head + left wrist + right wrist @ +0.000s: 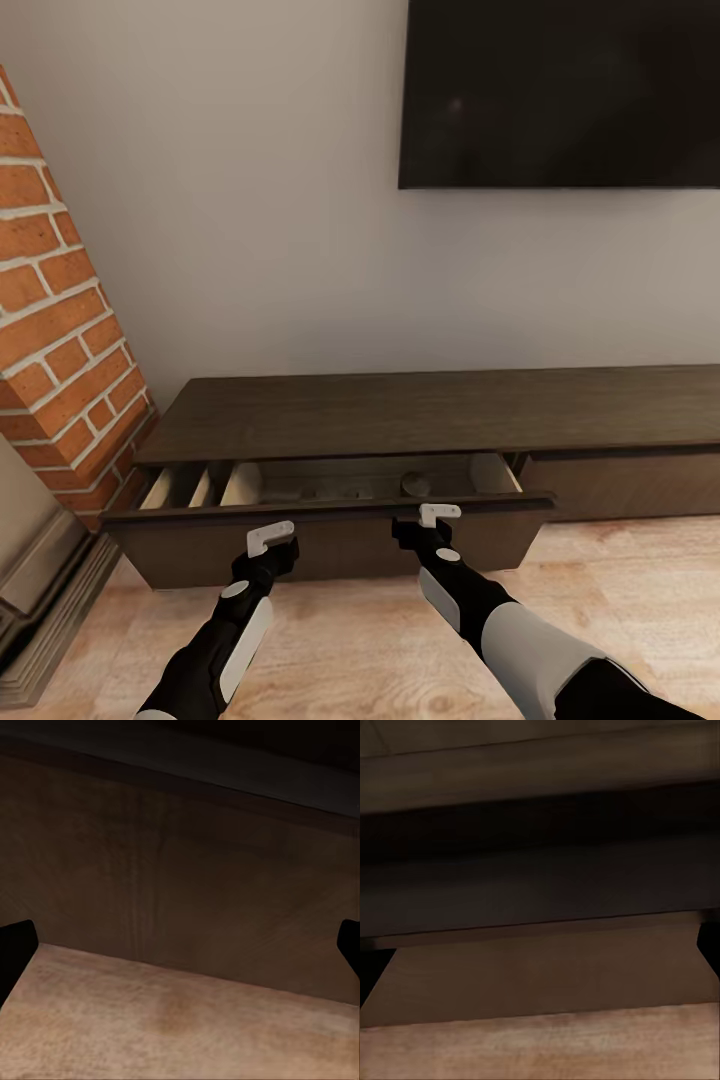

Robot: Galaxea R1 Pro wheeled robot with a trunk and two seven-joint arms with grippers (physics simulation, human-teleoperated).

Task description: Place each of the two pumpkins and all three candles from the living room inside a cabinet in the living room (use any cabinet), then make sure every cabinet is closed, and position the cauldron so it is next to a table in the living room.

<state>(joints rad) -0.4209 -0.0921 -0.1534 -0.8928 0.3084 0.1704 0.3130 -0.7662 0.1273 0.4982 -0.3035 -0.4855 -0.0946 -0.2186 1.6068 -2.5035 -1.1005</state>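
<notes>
Dark-brown cabinet (pixel 440 415) drawer (pixel 330 540) open; both arms reach toward it, seemingly touching.

Head view: even, diffuse light, no clear source. Wall (pixel 260 200) is flat pale grey, no glare. TV screen (pixel 560 90) is near-black with one faint dull spot, no real reflection. Cabinet (pixel 430 410) top is evenly lit; the open drawer (pixel 330 485) interior falls into soft shadow under the top's front edge, so contents there are murky and hard to read. Floor (pixel 380 640) is bright and warm, with a weak shadow along the cabinet base. Render is slightly soft, edges mildly smeared. Left wrist view: dim, brown panel darkening toward one edge, low contrast, blurry. Right wrist view: dark bands, heavy shadow, soft focus throughout.
</notes>
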